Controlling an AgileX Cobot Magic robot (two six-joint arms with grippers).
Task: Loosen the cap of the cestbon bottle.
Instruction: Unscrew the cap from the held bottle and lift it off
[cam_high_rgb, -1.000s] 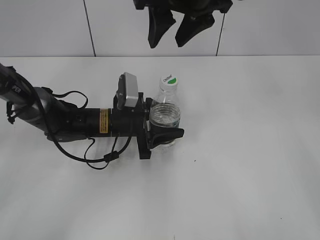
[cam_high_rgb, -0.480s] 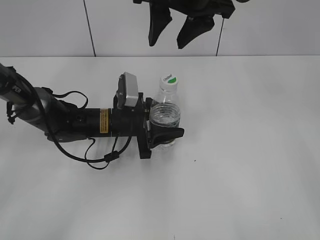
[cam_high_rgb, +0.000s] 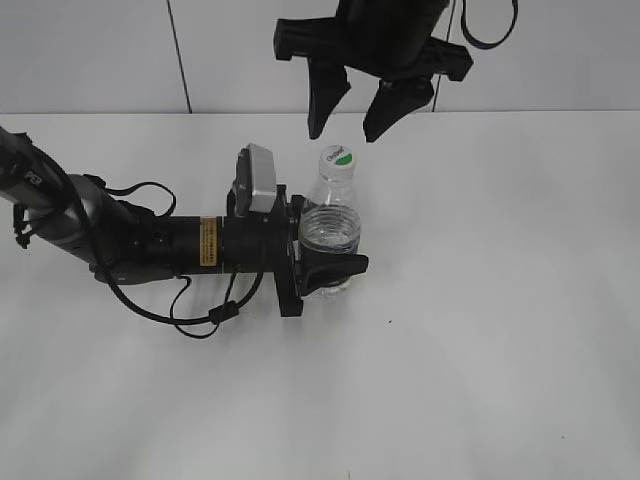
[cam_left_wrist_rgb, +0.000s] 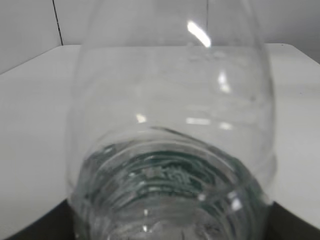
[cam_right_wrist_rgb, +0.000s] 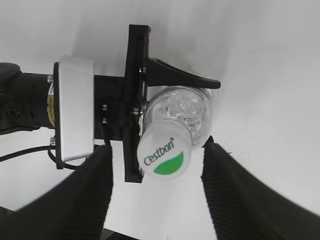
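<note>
The clear cestbon bottle (cam_high_rgb: 330, 230) stands upright on the white table, gripped at its body by my left gripper (cam_high_rgb: 328, 270), which is shut on it. The bottle fills the left wrist view (cam_left_wrist_rgb: 170, 125), where my fingers show at the bottom corners. Its white cap (cam_high_rgb: 338, 160) with a green patch sits on top; in the right wrist view the cap (cam_right_wrist_rgb: 164, 152) reads "C'estbon". My right gripper (cam_high_rgb: 357, 125) hangs open just above the cap, touching nothing. In the right wrist view its two fingers (cam_right_wrist_rgb: 155, 192) stand either side of the cap.
The left arm (cam_high_rgb: 120, 240) lies across the table from the left, with a loose black cable (cam_high_rgb: 200, 320) below it. A white wall with dark seams (cam_high_rgb: 178, 55) runs along the back of the table (cam_high_rgb: 500, 330).
My right gripper has come down towards the cap, staying open. The left gripper and the bottle have not moved.
</note>
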